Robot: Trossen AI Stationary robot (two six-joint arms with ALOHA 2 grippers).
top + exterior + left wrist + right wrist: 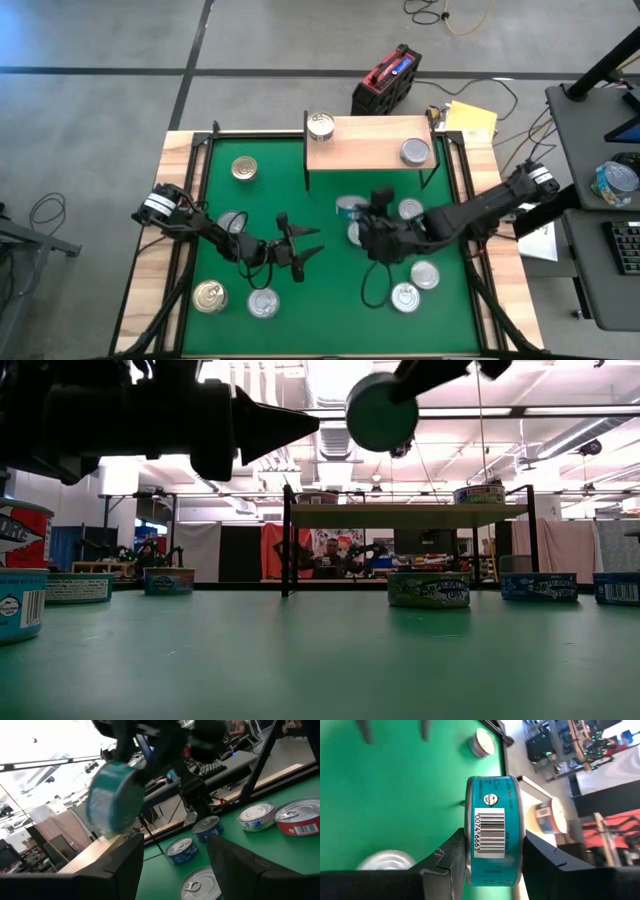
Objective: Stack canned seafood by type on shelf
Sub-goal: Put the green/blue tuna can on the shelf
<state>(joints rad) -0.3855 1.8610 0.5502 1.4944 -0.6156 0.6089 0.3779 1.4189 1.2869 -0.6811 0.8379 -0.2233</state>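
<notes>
The right gripper [492, 865] is closed on a teal-labelled can [493, 837], its two fingers pressing the can's flat faces so the barcoded side wall shows between them. In the high view that gripper [362, 212] holds the can [349, 207] lifted over the middle of the green mat [330, 320], just in front of the shelf [365, 145]. The low view shows the can [381, 410] in the air, above the level of the shelf board [405, 515].

The left gripper [305, 243] hangs over the mat to the left of centre, fingers spread apart and holding nothing.

Two cans stand on the shelf, one at its far left corner [320, 125] and one near its right edge [415, 152]. The other cans lie scattered on the mat, several near its front edge.
</notes>
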